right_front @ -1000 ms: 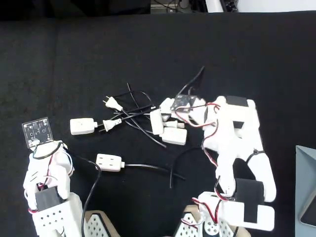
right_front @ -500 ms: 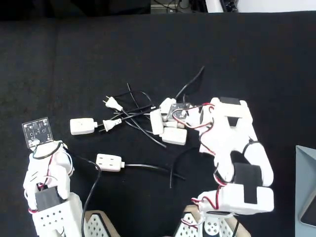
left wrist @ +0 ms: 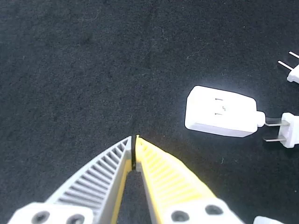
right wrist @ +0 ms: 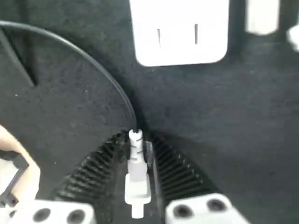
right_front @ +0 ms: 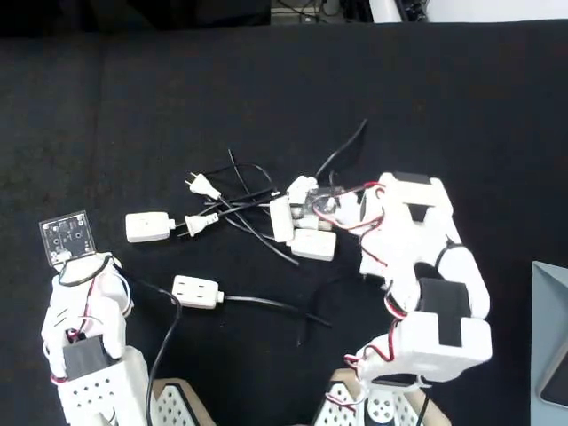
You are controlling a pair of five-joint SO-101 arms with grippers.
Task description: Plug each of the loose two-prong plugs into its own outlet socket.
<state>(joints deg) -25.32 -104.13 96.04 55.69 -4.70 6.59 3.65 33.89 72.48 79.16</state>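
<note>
My right gripper [right wrist: 135, 140] is shut on a white two-prong plug [right wrist: 137, 170], its strain relief and black cord [right wrist: 84, 51] leading away past the fingertips. Just ahead lies a white outlet socket [right wrist: 181, 32] with two slots facing up. In the high view the right gripper [right_front: 312, 206] sits at a cluster of white outlets [right_front: 313, 245] mid-table. My left gripper [left wrist: 134, 140] is shut on nothing above bare cloth, near a white outlet block [left wrist: 222, 112] with a loose plug [left wrist: 286, 130] at its end. That outlet block [right_front: 148, 226] and plug [right_front: 202, 224] lie left of centre.
Another loose plug [right_front: 203, 185] lies among tangled black cords [right_front: 248, 209]. A white multi-socket outlet [right_front: 196, 291] with its cord rests to the right of the left arm [right_front: 84, 311]. A grey object [right_front: 550, 337] stands at the right edge. The black table [right_front: 133, 106] is bare at the back.
The right arm has drawn in and shifted a little left toward the outlet cluster, dragging the black cord in front of it. The left arm has stayed still.
</note>
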